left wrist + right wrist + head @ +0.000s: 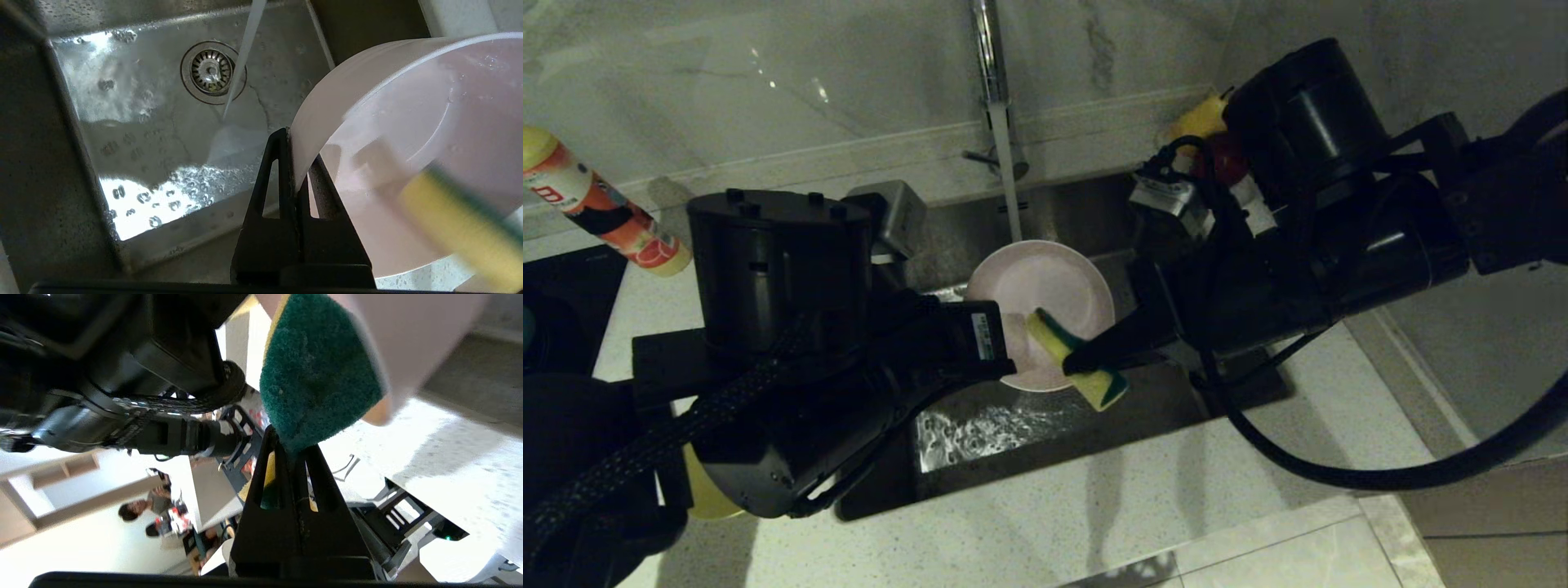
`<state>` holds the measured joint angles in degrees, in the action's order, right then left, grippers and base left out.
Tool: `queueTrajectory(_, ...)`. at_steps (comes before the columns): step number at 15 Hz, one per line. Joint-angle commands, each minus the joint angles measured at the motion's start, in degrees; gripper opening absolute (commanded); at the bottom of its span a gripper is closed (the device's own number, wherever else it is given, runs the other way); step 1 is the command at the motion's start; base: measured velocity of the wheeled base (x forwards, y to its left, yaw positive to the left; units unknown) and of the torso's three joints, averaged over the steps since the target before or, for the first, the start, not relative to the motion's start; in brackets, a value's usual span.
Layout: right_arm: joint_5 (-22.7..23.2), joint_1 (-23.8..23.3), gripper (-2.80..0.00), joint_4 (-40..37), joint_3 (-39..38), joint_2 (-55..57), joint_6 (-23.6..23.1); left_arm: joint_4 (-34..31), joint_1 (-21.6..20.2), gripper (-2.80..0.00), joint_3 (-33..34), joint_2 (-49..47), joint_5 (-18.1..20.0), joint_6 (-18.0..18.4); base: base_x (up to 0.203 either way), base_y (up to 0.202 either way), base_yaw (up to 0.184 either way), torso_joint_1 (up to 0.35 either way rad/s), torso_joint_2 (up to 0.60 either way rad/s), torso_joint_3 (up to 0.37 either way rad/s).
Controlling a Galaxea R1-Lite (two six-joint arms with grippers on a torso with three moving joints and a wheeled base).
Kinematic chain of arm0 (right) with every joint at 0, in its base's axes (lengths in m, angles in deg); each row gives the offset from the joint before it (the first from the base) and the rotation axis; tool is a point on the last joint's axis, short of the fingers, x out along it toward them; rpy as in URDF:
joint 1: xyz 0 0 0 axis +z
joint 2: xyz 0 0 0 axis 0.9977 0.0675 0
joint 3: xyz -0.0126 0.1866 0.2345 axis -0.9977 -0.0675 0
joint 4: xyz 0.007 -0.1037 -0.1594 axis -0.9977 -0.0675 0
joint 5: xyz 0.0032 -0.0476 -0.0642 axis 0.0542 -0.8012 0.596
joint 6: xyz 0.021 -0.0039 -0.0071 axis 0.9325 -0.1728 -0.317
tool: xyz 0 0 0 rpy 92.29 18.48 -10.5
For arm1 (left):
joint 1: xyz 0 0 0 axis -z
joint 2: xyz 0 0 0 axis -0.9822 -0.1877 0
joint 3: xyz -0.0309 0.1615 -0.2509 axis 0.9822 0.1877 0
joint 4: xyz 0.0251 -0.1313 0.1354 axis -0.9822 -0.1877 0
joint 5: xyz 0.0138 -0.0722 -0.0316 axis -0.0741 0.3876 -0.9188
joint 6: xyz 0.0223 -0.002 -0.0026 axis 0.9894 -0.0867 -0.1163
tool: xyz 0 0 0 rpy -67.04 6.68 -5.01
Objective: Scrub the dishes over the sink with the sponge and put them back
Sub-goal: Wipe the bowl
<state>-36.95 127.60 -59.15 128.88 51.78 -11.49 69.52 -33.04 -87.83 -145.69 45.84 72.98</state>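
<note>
A pale pink bowl [1045,282] hangs tilted over the sink [1029,425], beside the running water. My left gripper [296,151] is shut on the bowl's rim [310,122], one finger outside the wall and one inside. My right gripper [1076,365] comes in from the right, shut on the sponge [1086,367]. The sponge's dark green layer faces the inside of the bowl [461,228] and its yellow foam faces outward [318,371]. The gripper [292,445] pinches the sponge near its middle.
Water falls from the chrome faucet [988,49] past the bowl to the wet basin floor near the drain strainer [210,71]. A bottle [596,204] stands on the counter at the far left. A yellow rounded object [707,490] shows under my left arm.
</note>
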Motion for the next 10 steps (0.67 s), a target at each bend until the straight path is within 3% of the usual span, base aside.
queueTrajectory(1, 0.2, 1.5, -2.8, 0.5, 0.8, 2.7, 0.3, 0.2, 0.0, -2.8, -0.1, -0.1, -0.1, -0.2, 0.0, 0.0, 0.0, 0.0, 0.0, 0.0)
queueTrajectory(6, 0.1, 2.0, -2.8, 1.3, 3.0, 3.3, 0.8, 0.1, 0.1, -2.8, 0.1, 0.2, -0.2, -0.1, 0.0, 0.0, 0.0, 0.0, 0.0, 0.0)
queueTrajectory(10, 0.0, -0.6, -2.8, 1.2, 5.8, 3.2, 0.7, 0.2, 0.1, -2.8, 1.1, 0.3, -0.2, 0.1, 0.0, 0.0, 0.0, 0.0, 0.0, 0.0)
